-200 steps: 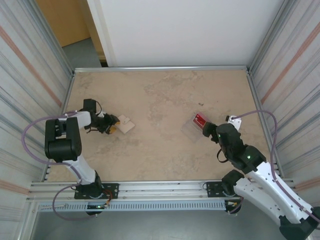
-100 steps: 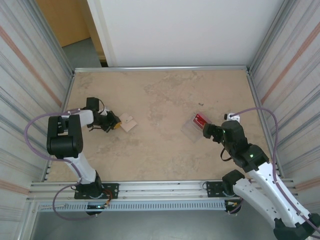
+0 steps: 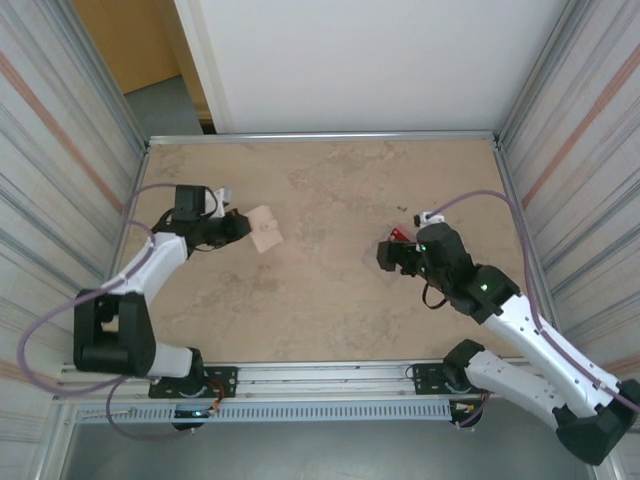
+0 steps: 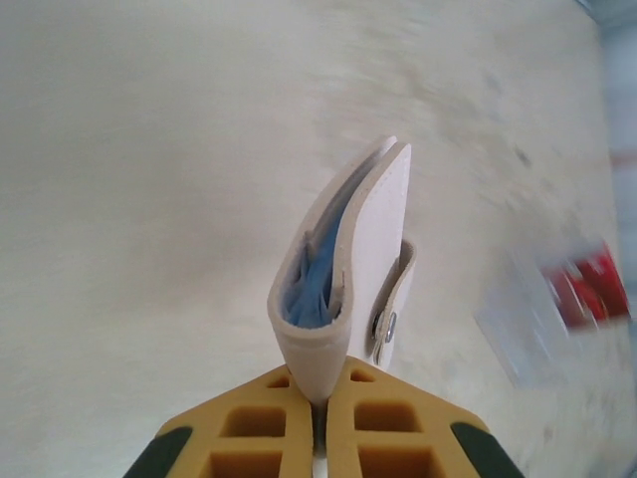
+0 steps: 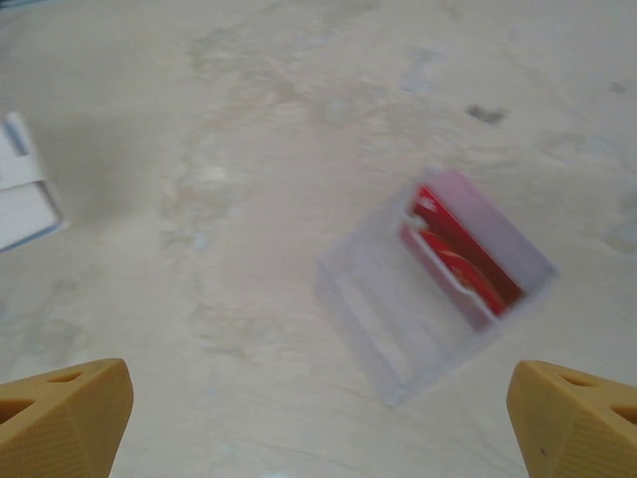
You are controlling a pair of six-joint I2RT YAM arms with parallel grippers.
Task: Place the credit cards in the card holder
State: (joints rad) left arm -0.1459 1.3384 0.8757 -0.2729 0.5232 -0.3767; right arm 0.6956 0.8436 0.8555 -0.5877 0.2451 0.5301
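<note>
Mottled beige worktop (image 3: 330, 290), corrugated walls (image 3: 60, 150); card holder (image 4: 343, 259) is pinched by left hand (image 4: 320, 398), right hand (image 5: 318, 413) spread near credit cards (image 5: 458, 254).

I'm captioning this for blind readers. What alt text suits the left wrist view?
The left gripper, shut, pinches the near edge of the beige card holder, slightly open, showing blue inner pockets and its snap tab. At right, blurred, red credit cards lie in a clear case on the pale table.
</note>
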